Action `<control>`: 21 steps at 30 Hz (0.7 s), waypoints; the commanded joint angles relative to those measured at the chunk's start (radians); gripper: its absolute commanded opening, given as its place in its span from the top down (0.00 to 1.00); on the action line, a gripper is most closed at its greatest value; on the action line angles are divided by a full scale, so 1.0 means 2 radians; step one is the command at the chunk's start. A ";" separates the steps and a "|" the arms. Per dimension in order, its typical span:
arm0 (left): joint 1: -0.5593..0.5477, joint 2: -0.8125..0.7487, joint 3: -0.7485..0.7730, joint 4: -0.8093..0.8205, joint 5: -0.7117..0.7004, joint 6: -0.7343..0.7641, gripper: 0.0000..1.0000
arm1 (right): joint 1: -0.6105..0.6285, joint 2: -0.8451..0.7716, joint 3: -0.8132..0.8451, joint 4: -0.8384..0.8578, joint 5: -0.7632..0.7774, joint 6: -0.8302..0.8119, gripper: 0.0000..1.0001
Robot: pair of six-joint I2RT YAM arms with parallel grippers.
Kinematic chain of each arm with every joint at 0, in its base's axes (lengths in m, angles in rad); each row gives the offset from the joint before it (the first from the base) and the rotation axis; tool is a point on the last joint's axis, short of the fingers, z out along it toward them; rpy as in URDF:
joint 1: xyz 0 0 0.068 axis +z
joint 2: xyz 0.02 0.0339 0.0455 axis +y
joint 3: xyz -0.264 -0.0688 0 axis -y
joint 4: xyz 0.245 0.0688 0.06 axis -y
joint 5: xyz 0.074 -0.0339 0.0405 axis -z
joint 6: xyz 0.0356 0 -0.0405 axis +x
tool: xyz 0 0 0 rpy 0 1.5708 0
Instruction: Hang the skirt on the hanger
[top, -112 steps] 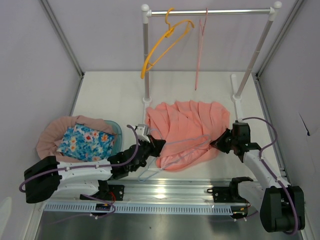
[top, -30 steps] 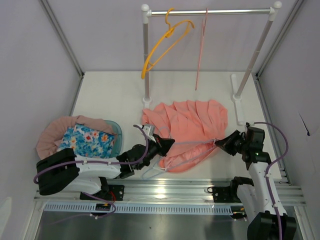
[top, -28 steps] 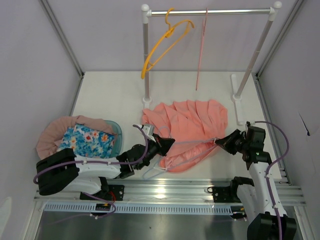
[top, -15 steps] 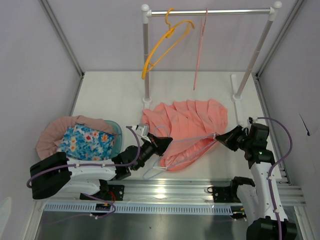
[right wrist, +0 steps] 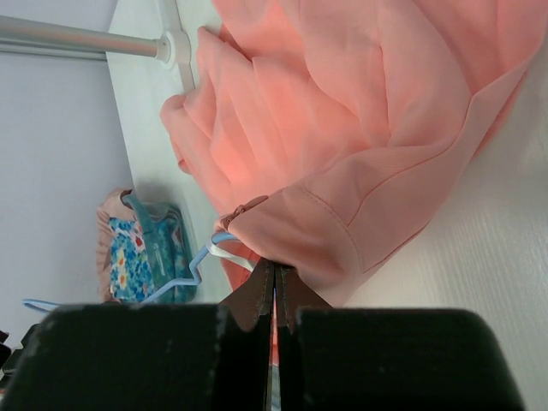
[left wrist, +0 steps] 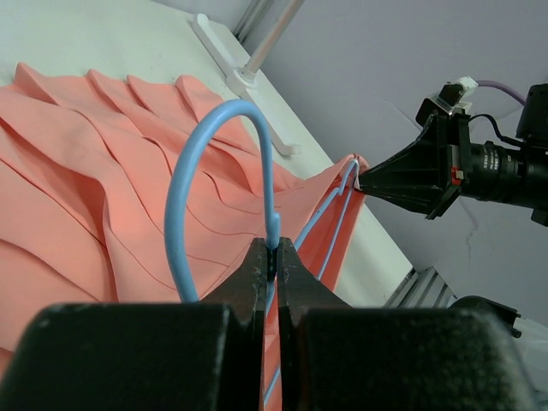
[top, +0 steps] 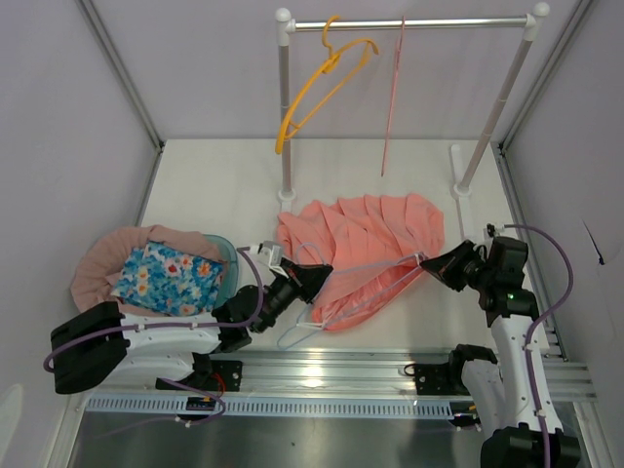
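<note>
Robot lab test cell. Plain lilac panel walls [top: 58, 146] on aluminium struts [top: 122, 73], bare white tabletop [top: 214, 185]. Both arms are bolted to an aluminium rail [top: 341, 370] behind the left gripper [top: 310, 276] and right gripper [top: 436, 263]. A white-and-metal clothes rack [top: 409, 22] stands beyond both grippers.

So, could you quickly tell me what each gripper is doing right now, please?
Left gripper: closed on the blue hanger, just below its hook.
Right gripper: closed on the skirt at its edge.

- Bright, even light from above; soft shadows beside the skirt [top: 370, 244].
- Glare on the metal rail [top: 312, 371].
- Wrist views: near foreground dark and blurred.
</note>
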 commanded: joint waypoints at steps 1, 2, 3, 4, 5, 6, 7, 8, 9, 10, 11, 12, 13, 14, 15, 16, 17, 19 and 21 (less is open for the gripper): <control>0.003 -0.020 0.027 0.046 0.006 0.011 1.00 | -0.004 -0.008 0.029 -0.008 -0.005 0.001 1.00; 0.003 -0.022 0.028 0.044 0.010 0.011 1.00 | -0.004 -0.008 0.032 -0.008 -0.006 -0.001 1.00; 0.003 -0.023 0.028 0.047 0.011 0.011 1.00 | -0.004 -0.008 0.031 -0.007 -0.008 -0.001 1.00; 0.003 -0.026 0.026 0.048 0.011 0.013 1.00 | -0.004 -0.006 0.031 -0.007 -0.012 0.000 1.00; 0.003 -0.026 0.026 0.048 0.010 0.013 1.00 | -0.004 -0.006 0.031 -0.007 -0.015 0.001 1.00; 0.003 -0.025 0.026 0.050 0.008 0.015 1.00 | -0.004 -0.004 0.031 -0.002 -0.018 0.005 1.00; 0.003 -0.023 0.026 0.053 0.008 0.016 1.00 | -0.004 -0.005 0.032 -0.001 -0.020 0.006 1.00; 0.003 -0.023 0.028 0.054 0.008 0.016 1.00 | -0.004 -0.004 0.032 0.000 -0.023 0.008 1.00; 0.003 -0.023 0.029 0.057 0.008 0.016 1.00 | -0.004 -0.003 0.034 -0.001 -0.024 0.008 1.00; 0.003 -0.024 0.032 0.057 0.009 0.018 1.00 | -0.004 -0.004 0.035 -0.001 -0.024 0.008 1.00; 0.003 -0.026 0.036 0.057 0.010 0.019 1.00 | -0.004 -0.004 0.036 -0.004 -0.024 0.007 1.00; 0.003 -0.026 0.036 0.058 0.011 0.021 1.00 | -0.004 -0.003 0.040 -0.005 -0.024 0.006 1.00; 0.003 -0.030 0.038 0.059 0.012 0.023 1.00 | -0.004 -0.002 0.041 -0.006 -0.025 0.006 1.00; 0.003 -0.033 0.044 0.055 0.011 0.025 1.00 | -0.004 -0.002 0.042 -0.005 -0.028 0.006 1.00; 0.003 -0.036 0.048 0.050 0.009 0.029 1.00 | -0.004 -0.001 0.042 -0.004 -0.031 0.009 1.00; 0.003 -0.040 0.046 0.050 0.006 0.031 1.00 | -0.004 -0.001 0.042 -0.003 -0.033 0.011 1.00; 0.003 -0.044 0.049 0.047 0.005 0.032 1.00 | -0.004 -0.002 0.041 -0.001 -0.034 0.012 1.00; 0.003 -0.046 0.053 0.044 0.002 0.040 1.00 | -0.004 -0.003 0.043 -0.001 -0.040 0.015 1.00; 0.003 -0.041 0.064 0.040 0.000 0.044 1.00 | -0.004 -0.003 0.045 -0.001 -0.043 0.016 1.00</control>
